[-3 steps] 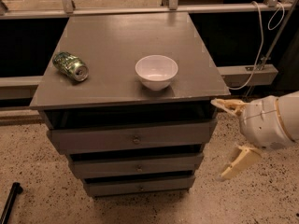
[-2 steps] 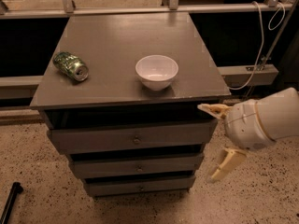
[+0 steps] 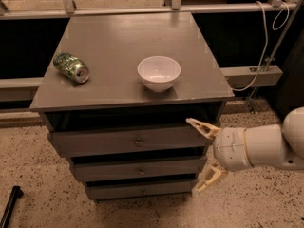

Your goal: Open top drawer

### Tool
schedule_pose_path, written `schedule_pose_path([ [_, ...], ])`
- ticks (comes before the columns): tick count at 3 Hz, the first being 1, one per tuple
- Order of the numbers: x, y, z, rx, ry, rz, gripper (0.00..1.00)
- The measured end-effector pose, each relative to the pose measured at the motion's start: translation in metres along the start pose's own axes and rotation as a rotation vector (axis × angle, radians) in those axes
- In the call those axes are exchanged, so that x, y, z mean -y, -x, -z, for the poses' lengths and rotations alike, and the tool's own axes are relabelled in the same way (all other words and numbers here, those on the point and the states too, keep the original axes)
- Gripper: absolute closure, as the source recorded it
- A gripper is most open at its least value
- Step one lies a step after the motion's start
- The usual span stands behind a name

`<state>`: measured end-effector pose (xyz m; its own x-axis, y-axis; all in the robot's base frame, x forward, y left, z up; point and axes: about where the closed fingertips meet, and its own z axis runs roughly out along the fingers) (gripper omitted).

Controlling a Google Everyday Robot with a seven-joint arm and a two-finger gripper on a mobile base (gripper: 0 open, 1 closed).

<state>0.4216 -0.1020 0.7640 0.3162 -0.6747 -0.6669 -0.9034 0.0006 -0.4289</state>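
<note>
The top drawer point(image 3: 128, 141) is the widest of three grey drawer fronts under the cabinet top, with a small round metal knob point(image 3: 138, 142) at its centre. It sits closed, with a dark gap above it. My gripper point(image 3: 202, 156) is at the cabinet's right front corner, to the right of the knob and apart from it. It is open: one cream finger point(image 3: 200, 126) points at the top drawer's right end and the other point(image 3: 208, 179) hangs lower by the bottom drawer. It holds nothing.
A white bowl point(image 3: 158, 72) and a green can point(image 3: 71, 67) lying on its side rest on the grey cabinet top point(image 3: 128, 32). Two narrower-looking drawers point(image 3: 137, 170) sit below. A white cable point(image 3: 259, 56) hangs at right. A black rod end point(image 3: 10, 203) lies on the speckled floor.
My gripper has moved left, from beside the cabinet's right side to its right front corner, closer to the drawer fronts. The drawers, bowl and can have not moved.
</note>
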Motion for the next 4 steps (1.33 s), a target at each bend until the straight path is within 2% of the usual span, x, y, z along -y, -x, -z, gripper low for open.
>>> schedule_pose_path([
  [1,-0.004,-0.010,-0.010,-0.048,0.014,0.095,0.00],
  [2,-0.002,-0.040,-0.038,-0.159,0.004,0.076,0.00],
  [3,0.019,-0.067,-0.062,-0.201,-0.041,0.091,0.00],
  [4,0.042,-0.084,-0.075,-0.216,-0.090,0.113,0.00],
])
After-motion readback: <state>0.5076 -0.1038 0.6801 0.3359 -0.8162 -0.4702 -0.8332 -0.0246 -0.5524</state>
